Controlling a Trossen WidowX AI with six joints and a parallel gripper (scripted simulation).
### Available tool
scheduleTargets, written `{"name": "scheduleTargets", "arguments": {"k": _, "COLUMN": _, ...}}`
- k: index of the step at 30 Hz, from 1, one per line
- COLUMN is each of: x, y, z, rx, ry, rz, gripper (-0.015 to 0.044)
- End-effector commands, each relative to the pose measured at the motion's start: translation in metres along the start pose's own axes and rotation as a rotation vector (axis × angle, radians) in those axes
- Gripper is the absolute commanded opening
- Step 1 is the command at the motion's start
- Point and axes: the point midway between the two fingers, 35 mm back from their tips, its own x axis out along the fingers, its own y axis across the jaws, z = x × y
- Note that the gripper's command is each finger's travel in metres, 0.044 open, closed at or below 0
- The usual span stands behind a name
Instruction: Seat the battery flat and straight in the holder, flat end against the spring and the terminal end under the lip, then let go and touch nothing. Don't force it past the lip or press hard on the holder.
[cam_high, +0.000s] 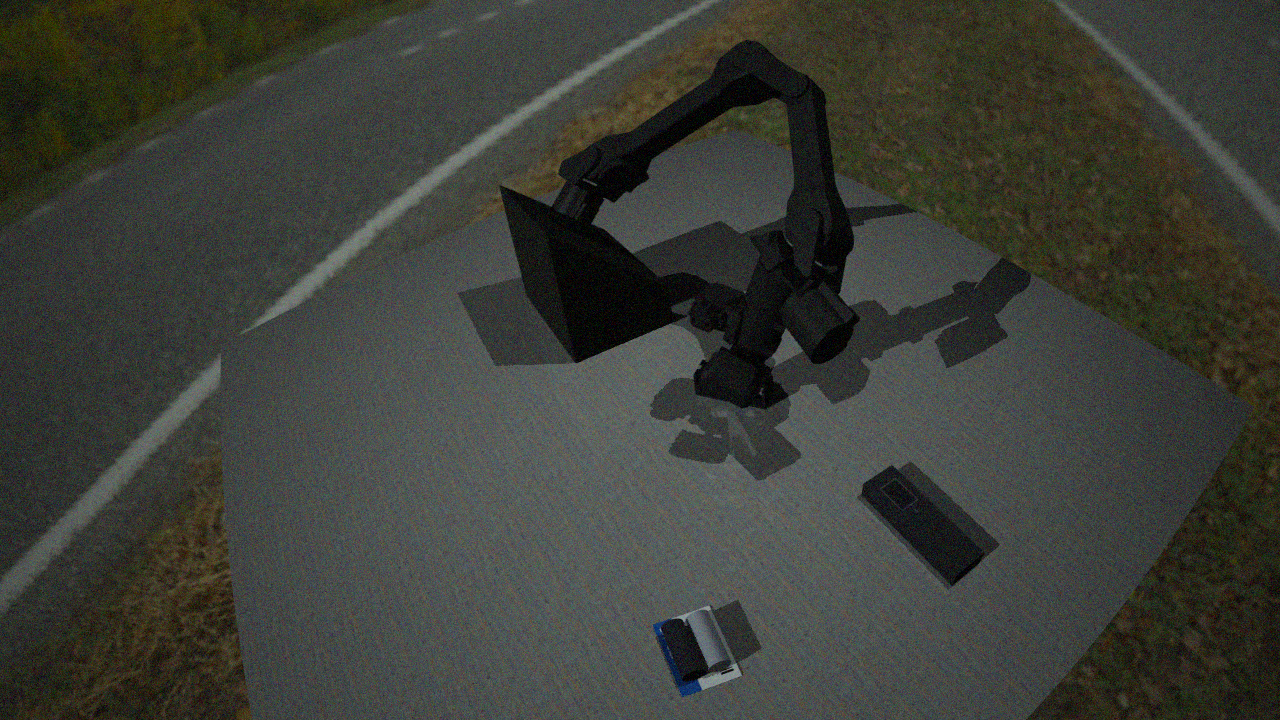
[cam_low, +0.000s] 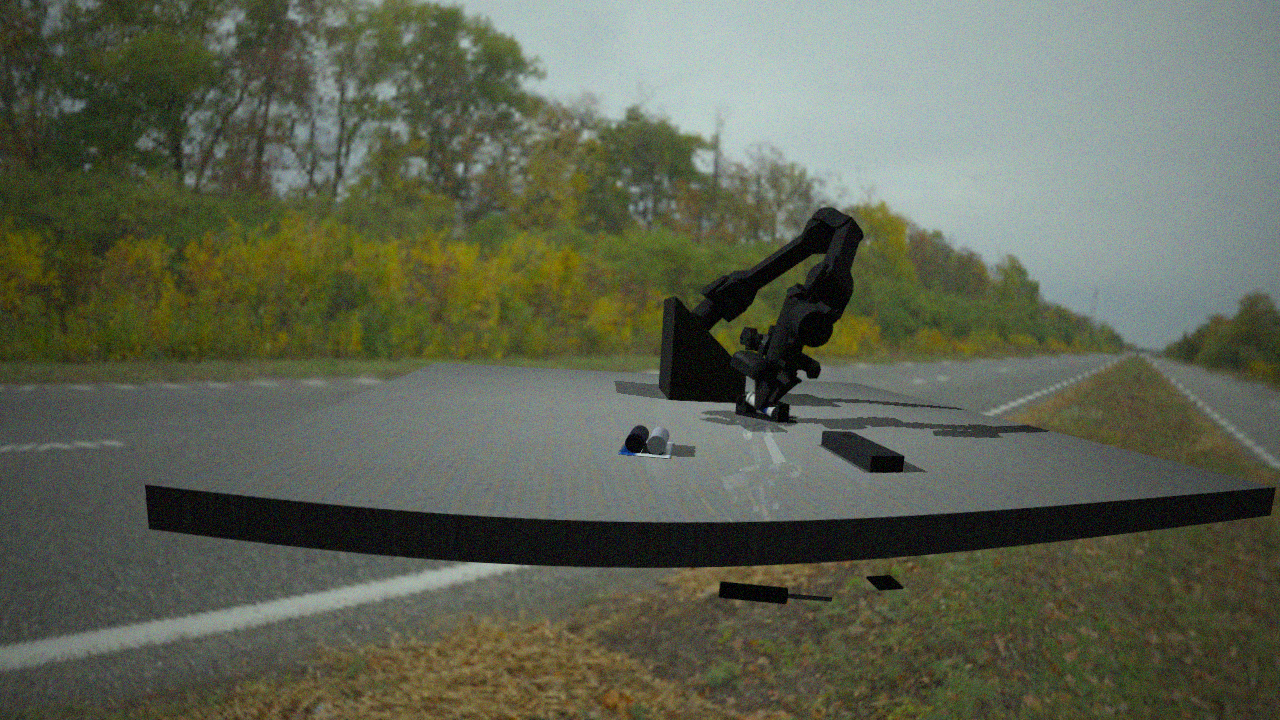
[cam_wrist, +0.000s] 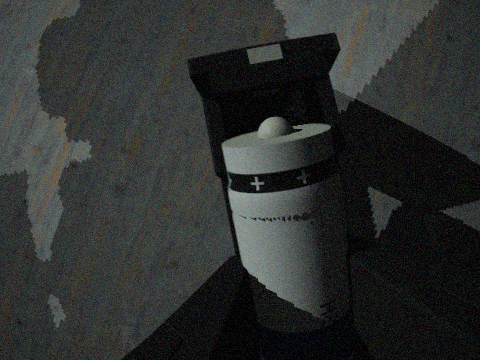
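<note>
Desk (cam_high: 447, 501) carries all. Black remote-like box (cam_high: 921, 522) at lower right of the top view. Two small cylinders on a blue-white card (cam_high: 698, 646) near the bottom edge. Pincer (cam_high: 747, 385), centre of frame, clamped on the battery (cam_wrist: 287, 220). In the wrist view the battery's long axis runs up the frame, nub terminal end uppermost, toward the black holder (cam_wrist: 267, 83) behind. Dark band near the terminal bears white "+" marks; finer print unreadable.
</note>
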Motion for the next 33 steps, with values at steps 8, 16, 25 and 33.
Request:
{"name": "scheduleTargets", "arguments": {"k": 8, "x": 0.0012, "y": 0.0037, "z": -0.0063, "rx": -0.011, "ry": 0.079, "rz": 0.012, "gripper": 0.0072}}
{"name": "scheduleTargets", "arguments": {"k": 16, "x": 0.0019, "y": 0.0033, "z": -0.0047, "rx": -0.01, "ry": 0.119, "rz": 0.011, "gripper": 0.0072}}
{"name": "scheduleTargets", "arguments": {"k": 25, "x": 0.0023, "y": 0.0024, "z": -0.0028, "rx": -0.011, "ry": 0.163, "rz": 0.01, "gripper": 0.0072}}
{"name": "scheduleTargets", "arguments": {"k": 33, "x": 0.0026, "y": 0.0011, "z": -0.0017, "rx": -0.014, "ry": 0.202, "rz": 0.01, "gripper": 0.0072}}
